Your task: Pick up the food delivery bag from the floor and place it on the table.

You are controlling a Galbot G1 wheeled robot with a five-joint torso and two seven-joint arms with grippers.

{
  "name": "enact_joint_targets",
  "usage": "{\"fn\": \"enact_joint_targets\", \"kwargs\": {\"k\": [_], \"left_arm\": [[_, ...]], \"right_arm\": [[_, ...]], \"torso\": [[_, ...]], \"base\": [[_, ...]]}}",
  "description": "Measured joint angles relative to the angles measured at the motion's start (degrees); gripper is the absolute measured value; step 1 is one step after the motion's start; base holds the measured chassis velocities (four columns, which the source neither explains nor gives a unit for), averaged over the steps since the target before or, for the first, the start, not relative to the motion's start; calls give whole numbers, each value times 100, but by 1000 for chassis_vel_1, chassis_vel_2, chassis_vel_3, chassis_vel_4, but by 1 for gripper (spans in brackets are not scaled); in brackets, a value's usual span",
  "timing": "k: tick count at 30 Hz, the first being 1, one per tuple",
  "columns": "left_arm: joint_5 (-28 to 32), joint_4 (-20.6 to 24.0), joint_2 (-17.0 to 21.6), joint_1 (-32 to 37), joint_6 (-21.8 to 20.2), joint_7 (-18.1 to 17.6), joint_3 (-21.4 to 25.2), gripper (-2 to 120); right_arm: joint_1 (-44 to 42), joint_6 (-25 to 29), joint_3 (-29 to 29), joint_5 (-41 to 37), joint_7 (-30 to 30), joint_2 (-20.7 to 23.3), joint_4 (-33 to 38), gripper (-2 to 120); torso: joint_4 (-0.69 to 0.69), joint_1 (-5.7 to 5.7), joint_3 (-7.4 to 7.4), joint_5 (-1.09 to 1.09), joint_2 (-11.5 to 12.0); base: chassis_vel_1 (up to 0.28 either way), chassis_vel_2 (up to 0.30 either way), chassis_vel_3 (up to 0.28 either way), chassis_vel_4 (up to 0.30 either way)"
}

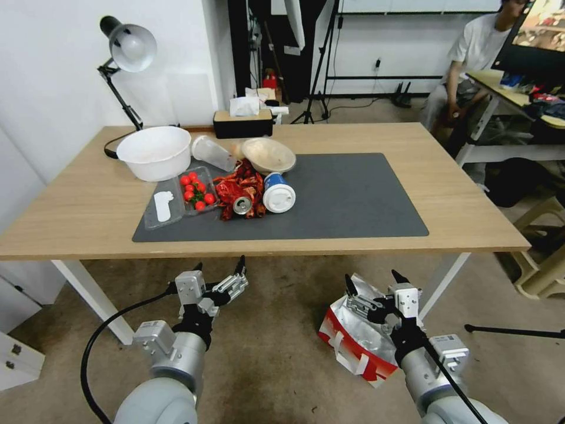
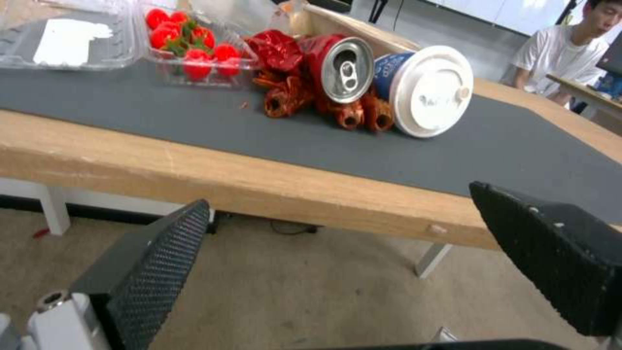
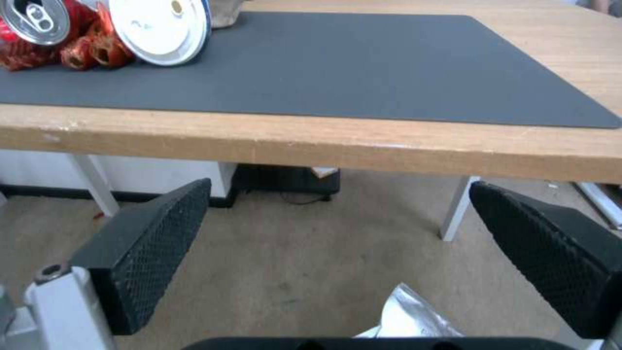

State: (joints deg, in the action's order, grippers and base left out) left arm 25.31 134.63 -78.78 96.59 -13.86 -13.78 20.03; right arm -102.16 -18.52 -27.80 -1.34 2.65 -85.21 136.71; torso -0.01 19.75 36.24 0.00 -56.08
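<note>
On the floor before the table edge, the food delivery bag sits below the right one of the two spread claws.

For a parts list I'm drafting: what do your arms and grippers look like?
Both arms are smooth silver-grey tubes with black wrist joints and black cables. The left gripper and the right gripper each have silver metal housings and tapered black fingers with cross-hatched pads.

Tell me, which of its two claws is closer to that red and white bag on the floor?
The right. The right gripper, open, hovers just above the food delivery bag. The left gripper, also open, hangs off to the bag's left, over bare floor.
</note>
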Motion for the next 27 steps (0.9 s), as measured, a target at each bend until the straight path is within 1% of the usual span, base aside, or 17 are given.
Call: {"fn": "enact_joint_targets", "kwargs": {"k": [3, 6, 8, 9, 15, 20, 25, 27], "left_arm": [[-4, 0, 0, -4, 0, 1, -1, 100], [-7, -1, -2, -8, -2, 2, -3, 100], [-18, -12, -12, -10, -6, 5, -13, 100], [-18, -12, -12, -10, -6, 5, -13, 100], [-28, -21, -4, -7, -23, 15, -7, 100], [-20, -50, 77, -4, -35, 59, 61, 100], [-4, -74, 149, -6, -40, 78, 99, 100], [8, -100, 226, -16, -72, 80, 145, 100]], "right_arm": [[-3, 3, 1, 7, 3, -2, -2, 100], [-4, 4, 1, 8, 3, 0, -3, 100], [-5, 6, -10, 8, 3, 18, -15, 100], [-5, 6, -10, 8, 3, 18, -15, 100], [13, 10, -14, 1, 4, 33, -47, 100], [40, 19, -40, -16, 6, 59, -79, 100], [45, 28, -58, -27, 9, 76, -99, 100], [53, 36, -81, -47, 11, 92, -121, 100]], "torso": [[0, -51, -65, 0, 117], [0, -68, -88, 0, 156], [0, -114, -148, 0, 263], [0, -114, -148, 0, 263], [0, -184, -243, 0, 427], [0, -245, -329, 0, 577], [0, -288, -382, 0, 672], [0, -329, -428, 0, 760]], "base": [[0, 0, 0, 0], [0, 0, 0, 0], [0, 0, 0, 0], [0, 0, 0, 0], [0, 0, 0, 0], [0, 0, 0, 0], [0, 0, 0, 0], [0, 0, 0, 0]]}}
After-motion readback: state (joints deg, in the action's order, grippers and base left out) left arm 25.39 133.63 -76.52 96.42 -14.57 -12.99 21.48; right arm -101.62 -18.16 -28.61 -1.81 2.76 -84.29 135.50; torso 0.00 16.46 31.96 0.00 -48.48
